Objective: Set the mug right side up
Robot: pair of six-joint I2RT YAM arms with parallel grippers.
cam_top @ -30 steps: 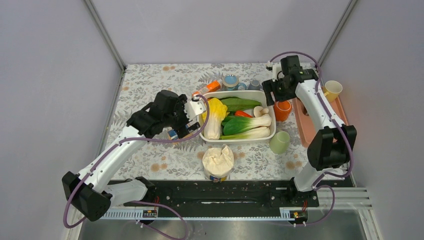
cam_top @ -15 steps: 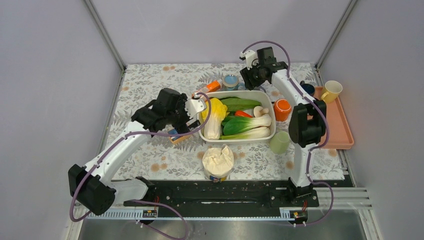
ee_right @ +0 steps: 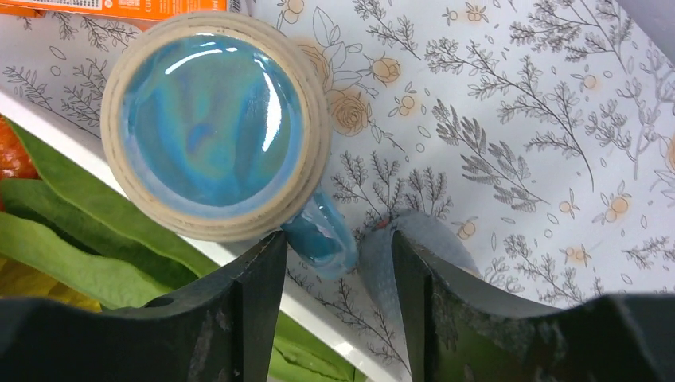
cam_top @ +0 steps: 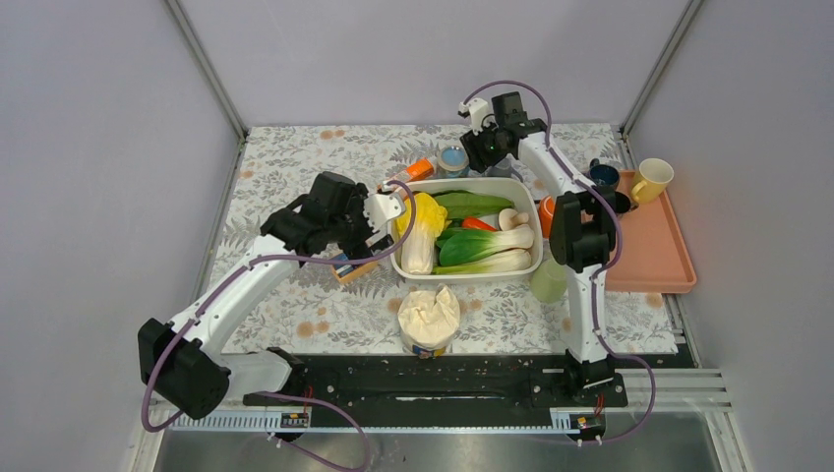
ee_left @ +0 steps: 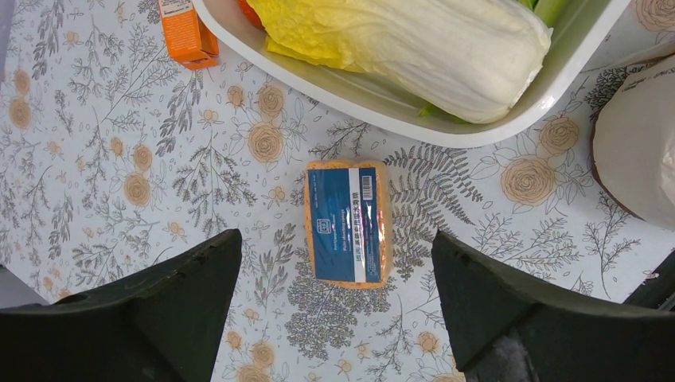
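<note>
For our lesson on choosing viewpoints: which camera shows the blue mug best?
The right wrist view: the mug looks large and sharp, its handle by the right hand. The top view shows it small, behind the bowl. The left wrist view misses it.

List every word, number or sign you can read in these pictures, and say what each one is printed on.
No text here is clear enough to quote.
On the sponge pack: a blue label with a barcode and lines of white print, too small to read.
On the orange carton: a pale printed panel, too blurred to read; in the right wrist view its lettering is cut off at the top edge.
On the mug: no writing shows.
</note>
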